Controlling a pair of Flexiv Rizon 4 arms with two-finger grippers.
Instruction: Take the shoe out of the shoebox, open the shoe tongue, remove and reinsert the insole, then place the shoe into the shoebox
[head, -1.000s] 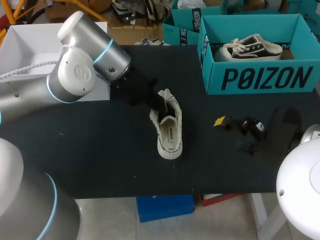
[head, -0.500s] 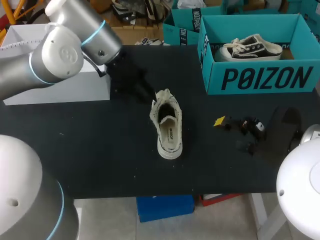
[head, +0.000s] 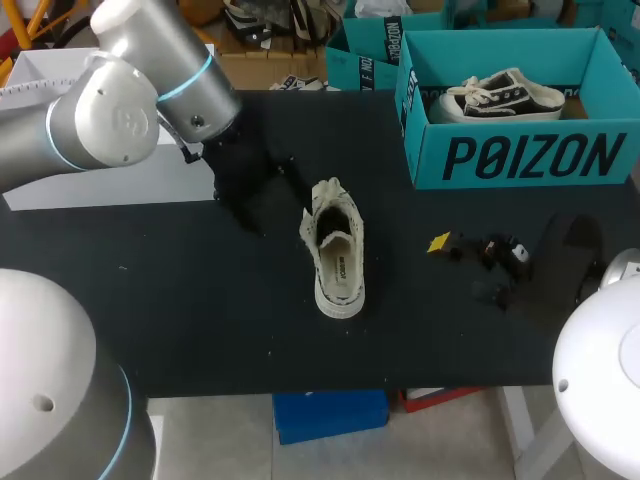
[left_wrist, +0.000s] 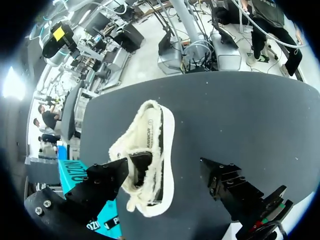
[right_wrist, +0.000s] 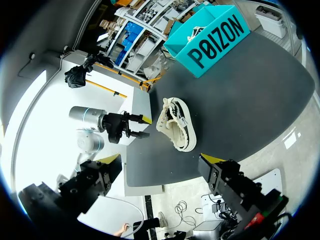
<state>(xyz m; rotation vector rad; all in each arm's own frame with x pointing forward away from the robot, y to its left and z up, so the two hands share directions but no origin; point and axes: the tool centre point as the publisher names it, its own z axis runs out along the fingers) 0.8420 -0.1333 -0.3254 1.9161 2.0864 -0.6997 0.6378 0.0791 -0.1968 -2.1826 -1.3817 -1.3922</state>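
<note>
Position of the shoe (head: 335, 255) is what the coming move turns on: it is set upright on the table (head: 200, 300), outside the shoebox (head: 515, 155), with its long axis run from the front edge toward the back. The left gripper (left_wrist: 169, 167) is placed nearest, fingers spread wide, both to the left of the shoe's far end; contact cannot be told. The right gripper (right_wrist: 160, 164), likewise spread and empty, is held well apart on the shoe's other side. Room for moving is offered on both sides of the shoe. A second shoe (head: 500, 95) is seen inside the shoebox.
</note>
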